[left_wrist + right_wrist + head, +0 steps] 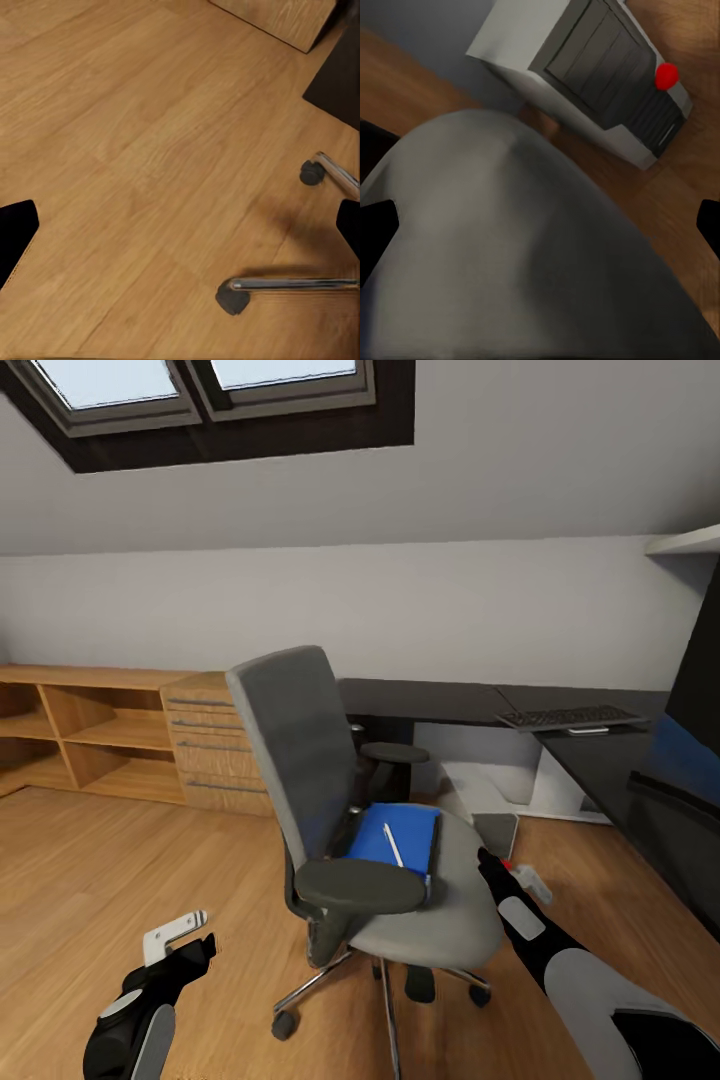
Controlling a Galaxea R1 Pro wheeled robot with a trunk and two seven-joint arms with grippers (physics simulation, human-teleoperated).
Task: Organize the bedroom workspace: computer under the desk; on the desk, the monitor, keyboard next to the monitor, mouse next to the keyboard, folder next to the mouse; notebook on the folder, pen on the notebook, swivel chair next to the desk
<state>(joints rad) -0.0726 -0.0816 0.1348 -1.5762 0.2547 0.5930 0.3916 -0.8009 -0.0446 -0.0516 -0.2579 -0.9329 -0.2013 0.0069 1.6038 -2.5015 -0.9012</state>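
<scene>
The grey swivel chair (300, 760) stands mid-floor, away from the black desk (440, 702). On its seat lies the blue folder (385, 838) with the white pen (393, 845) across it. The notebook and the mouse are out of view. The keyboard (572, 717) rests on the desk, and the monitor (705, 650) is cut off by the picture's right edge. Behind the seat stands the computer (495, 828) (592, 75). My right gripper (512, 872) (540, 225) hangs open over the seat's right edge (510, 247). My left gripper (185, 940) (180, 232) is open above the floor, left of the chair.
Light wooden shelves (90, 730) and a chest of drawers (210, 745) line the back wall at left. The chair's metal legs (292, 283) and casters (232, 298) spread over the wood floor close to my left gripper. A sloped ceiling with skylights (200, 380) hangs overhead.
</scene>
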